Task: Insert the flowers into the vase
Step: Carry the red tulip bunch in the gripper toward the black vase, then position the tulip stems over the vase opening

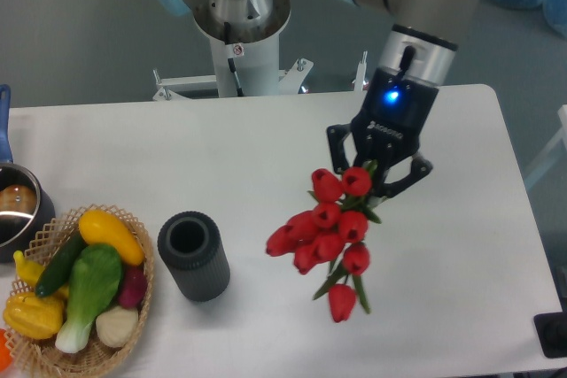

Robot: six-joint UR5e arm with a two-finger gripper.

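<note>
the claw (374, 176) is clamped on the flowers (326, 232), which hang off it with the red buds pointing down-left, up above the counter (248, 157). the vase (193, 255) stands upright well to their left, mouth open, just beside the basket (133, 307) of veggies.

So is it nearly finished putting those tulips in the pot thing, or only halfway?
About halfway. Done: the claw has picked up the flowers and grips them by the stems above the table. In hand: carrying the bunch, now right of the vase and apart from it. Left: bring the bunch over the vase's open, empty-looking mouth, lower the stems in, then let go.
</note>
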